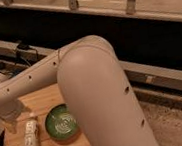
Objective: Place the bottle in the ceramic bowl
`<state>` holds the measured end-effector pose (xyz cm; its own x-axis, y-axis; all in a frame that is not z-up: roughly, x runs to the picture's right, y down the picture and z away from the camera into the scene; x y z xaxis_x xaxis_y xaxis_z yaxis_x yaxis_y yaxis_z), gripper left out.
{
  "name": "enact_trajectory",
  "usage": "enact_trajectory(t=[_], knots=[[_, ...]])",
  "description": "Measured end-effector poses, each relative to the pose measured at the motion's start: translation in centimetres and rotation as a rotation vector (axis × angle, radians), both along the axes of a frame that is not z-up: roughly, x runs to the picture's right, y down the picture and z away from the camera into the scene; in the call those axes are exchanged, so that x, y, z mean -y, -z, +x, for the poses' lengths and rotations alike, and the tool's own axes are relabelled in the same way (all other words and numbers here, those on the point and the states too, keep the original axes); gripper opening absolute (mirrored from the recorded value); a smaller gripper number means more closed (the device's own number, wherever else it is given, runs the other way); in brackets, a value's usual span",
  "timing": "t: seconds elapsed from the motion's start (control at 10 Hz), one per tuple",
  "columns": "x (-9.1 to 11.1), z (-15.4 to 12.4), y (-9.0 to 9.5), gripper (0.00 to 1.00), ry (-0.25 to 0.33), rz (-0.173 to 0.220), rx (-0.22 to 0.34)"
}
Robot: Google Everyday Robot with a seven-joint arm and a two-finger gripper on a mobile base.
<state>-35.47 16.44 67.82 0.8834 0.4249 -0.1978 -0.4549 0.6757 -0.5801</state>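
Observation:
The whitish bottle [30,135] lies on the wooden table [43,101], its cap pointing away from me. The dark green ceramic bowl [62,123] with a pale swirl inside sits just right of it, close beside it but apart. My white arm reaches from the right across to the left edge of the view. The gripper [10,118] hangs at the arm's end, just above and left of the bottle's cap end, largely hidden by the wrist.
The big white arm link [100,96] fills the middle and covers the table's right part. Grey rails with cables [23,48] run behind the table. A speckled floor [177,126] lies at the right.

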Motion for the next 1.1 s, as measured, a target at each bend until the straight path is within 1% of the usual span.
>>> enact_trajectory(t=[0.1,0.3,0.5,0.7,0.8,1.1], knots=[[-0.6,0.0,-0.9,0.65,0.001,-0.001,0.000],[-1.9,0.2,-1.8,0.65,-0.036,-0.007,-0.018],[-3.0,0.7,-2.6,0.65,-0.086,-0.016,-0.053],[-4.0,0.1,-3.3,0.65,-0.109,-0.017,-0.085],[-4.3,-0.2,-3.3,0.65,-0.111,-0.018,-0.085],[-4.1,0.1,-3.5,0.65,-0.111,-0.015,-0.091]])
